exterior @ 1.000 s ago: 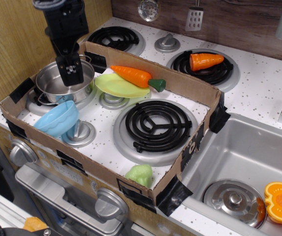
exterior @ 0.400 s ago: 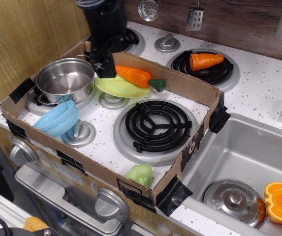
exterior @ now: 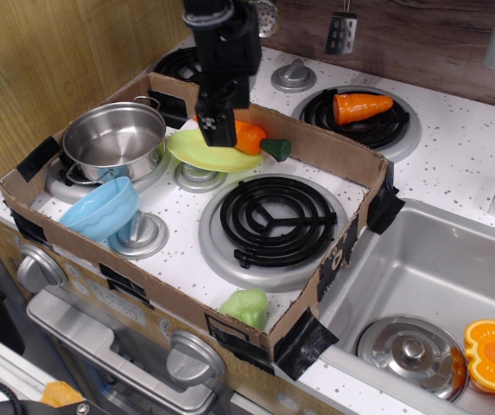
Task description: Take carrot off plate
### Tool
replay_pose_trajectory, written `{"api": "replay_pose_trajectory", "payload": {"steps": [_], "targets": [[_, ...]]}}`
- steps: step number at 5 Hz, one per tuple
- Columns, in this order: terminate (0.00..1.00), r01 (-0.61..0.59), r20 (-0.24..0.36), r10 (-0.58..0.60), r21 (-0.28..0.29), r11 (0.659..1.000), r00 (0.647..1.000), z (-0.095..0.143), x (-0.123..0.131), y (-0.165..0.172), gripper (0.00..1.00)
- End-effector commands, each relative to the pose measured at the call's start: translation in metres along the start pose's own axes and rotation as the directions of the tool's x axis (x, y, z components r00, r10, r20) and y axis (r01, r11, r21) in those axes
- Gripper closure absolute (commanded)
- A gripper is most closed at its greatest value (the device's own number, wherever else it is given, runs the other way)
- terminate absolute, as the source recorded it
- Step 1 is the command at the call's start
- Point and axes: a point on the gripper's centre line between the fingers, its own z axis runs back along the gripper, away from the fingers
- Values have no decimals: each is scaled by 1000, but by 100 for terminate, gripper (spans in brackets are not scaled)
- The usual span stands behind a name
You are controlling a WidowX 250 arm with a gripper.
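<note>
The hand [exterior: 217,130] hangs right over the carrot's [exterior: 251,137] thin end, fingers too hidden to tell if parted, while the carrot lies on the plate [exterior: 208,154], stem toward three o'clock, so I reckon descending and gripping comes next.

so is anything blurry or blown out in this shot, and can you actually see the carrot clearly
In the observation.image view, focus is sharp across the stove; glare shows only as bright highlights inside the steel pot and on the sink lid. The gripper is dark, with little detail, and covers part of the carrot's thin end, so mostly its thick end and green cap show above the plate.
</note>
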Motion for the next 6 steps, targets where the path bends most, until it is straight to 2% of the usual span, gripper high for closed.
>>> {"api": "replay_pose_trajectory", "payload": {"steps": [1, 2, 3, 5, 6], "targets": [[0, 71, -2, -71, 22, 997, 997, -6, 4, 8, 0], [0, 179, 0, -179, 64, 982, 984, -9, 5, 9, 0], [0, 375, -15, -375, 75, 924, 927, -10, 4, 13, 0], [0, 572, 1, -574, 74, 817, 819, -20, 1, 12, 0], [0, 551, 2, -551, 8, 834, 834, -24, 1, 15, 0]]}}
